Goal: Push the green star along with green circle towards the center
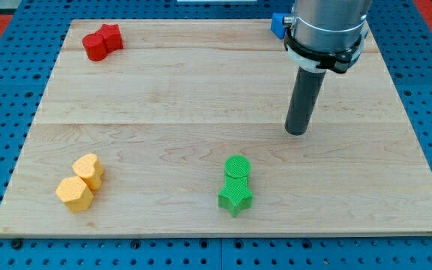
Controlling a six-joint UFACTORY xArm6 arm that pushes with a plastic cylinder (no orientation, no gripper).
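A green star lies near the view's bottom, a little right of the middle, on the wooden board. A green circle touches it just above. My tip rests on the board up and to the right of the green circle, well apart from both green blocks. The dark rod rises from the tip to the arm's grey body at the view's top right.
Two red blocks sit together at the view's top left. A yellow heart and an orange hexagon touch at the bottom left. A blue block shows partly behind the arm at the top.
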